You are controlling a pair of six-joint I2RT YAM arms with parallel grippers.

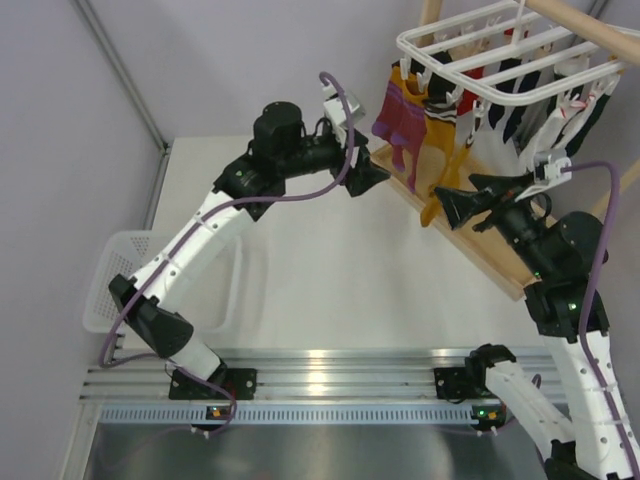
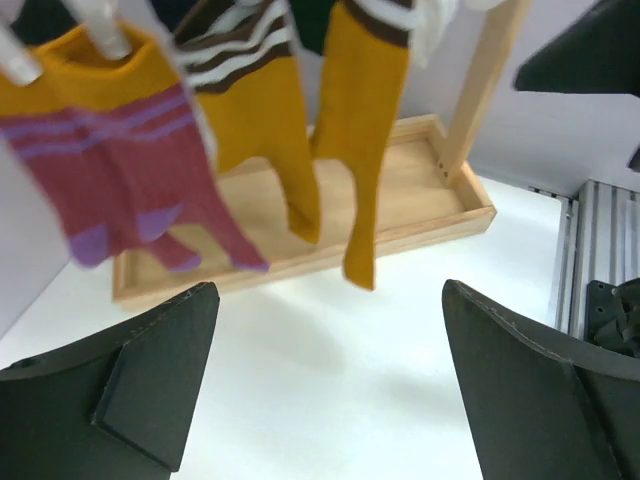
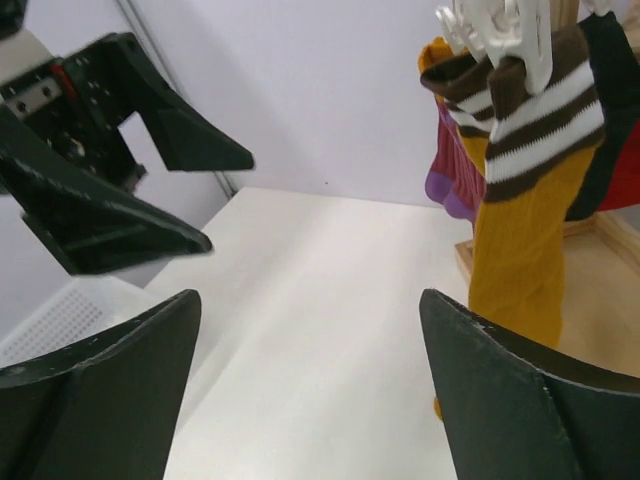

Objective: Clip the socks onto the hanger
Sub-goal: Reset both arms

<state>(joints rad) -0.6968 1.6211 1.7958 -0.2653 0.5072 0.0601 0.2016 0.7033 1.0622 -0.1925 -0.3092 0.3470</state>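
Note:
Two mustard-yellow socks with brown-and-white striped cuffs hang from clips on the white hanger, their toes reaching the wooden stand base. In the left wrist view both socks dangle side by side ahead of my left gripper, which is open and holds nothing. My left gripper hovers just left of the hanging socks. From the right, my right gripper points toward them. It is open and holds nothing, and a sock hangs beside its right finger, held at the cuff by a white clip.
Purple-magenta socks hang left of the mustard pair, with white, black and red socks further right on the rack. The wooden stand base lies under them. A white mesh basket sits at the table's left edge.

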